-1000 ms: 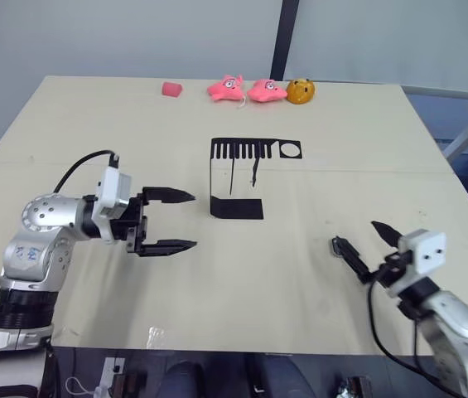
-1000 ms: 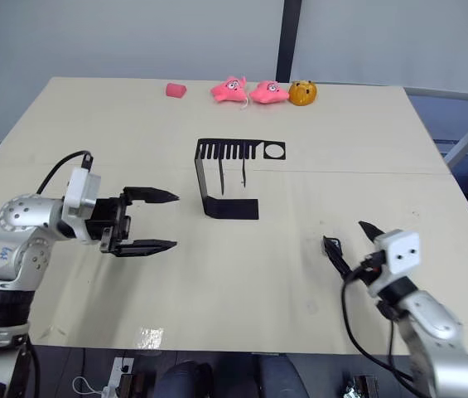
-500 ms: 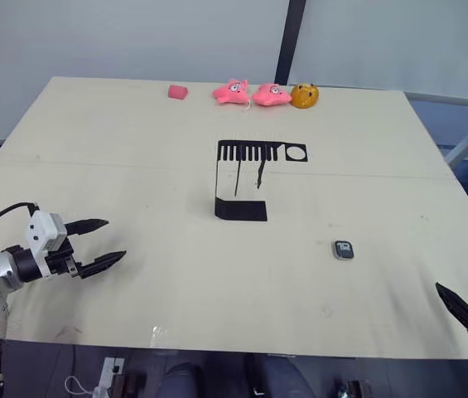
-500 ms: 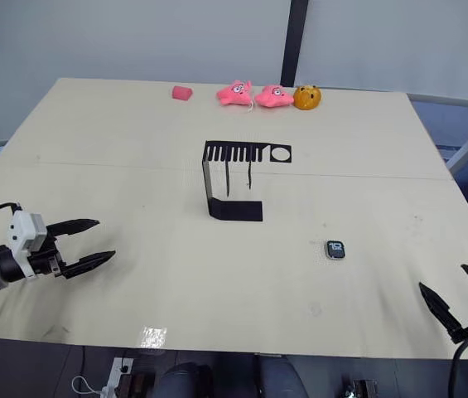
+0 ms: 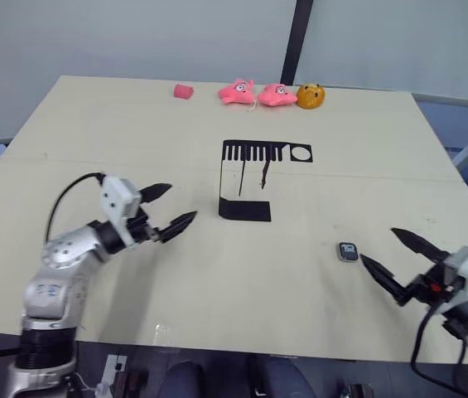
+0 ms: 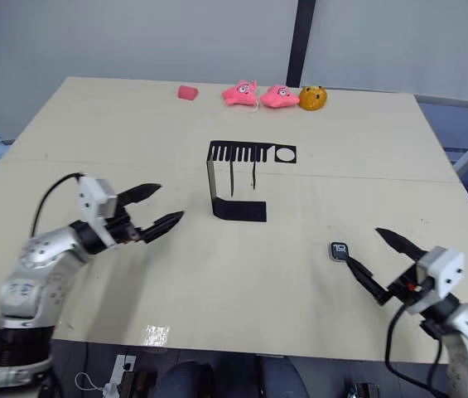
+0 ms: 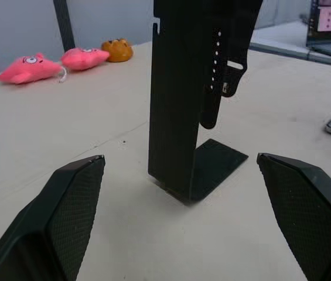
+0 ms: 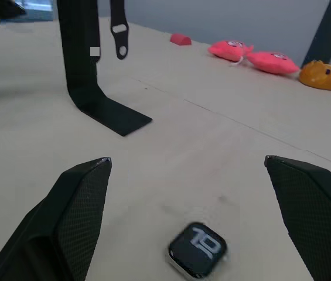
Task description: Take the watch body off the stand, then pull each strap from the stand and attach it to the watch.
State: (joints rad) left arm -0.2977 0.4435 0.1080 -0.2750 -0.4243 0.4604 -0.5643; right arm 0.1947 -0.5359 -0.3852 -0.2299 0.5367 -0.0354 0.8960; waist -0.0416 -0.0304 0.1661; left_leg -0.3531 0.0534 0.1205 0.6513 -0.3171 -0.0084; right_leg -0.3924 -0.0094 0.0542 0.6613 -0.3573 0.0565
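The black stand (image 5: 244, 210) is upright mid-table, its slotted top plate (image 5: 267, 152) level. Two dark straps (image 5: 243, 176) (image 5: 262, 172) hang from the plate; one strap (image 7: 215, 88) shows its holes in the left wrist view. The watch body (image 5: 348, 251) lies flat on the table to the right of the stand, screen up (image 8: 197, 249). My left gripper (image 5: 177, 204) is open, left of the stand and pointing at it, holding nothing. My right gripper (image 5: 378, 246) is open just right of the watch body, one fingertip close beside it, not touching.
Along the table's far edge lie a small red block (image 5: 184, 91), two pink plush toys (image 5: 254, 92) and an orange toy (image 5: 309, 96). The table's front edge (image 5: 242, 344) runs close under both arms.
Half a second ago both grippers were back at the table's near corners. The left has come in toward the stand and the right toward the watch body, which has not moved.
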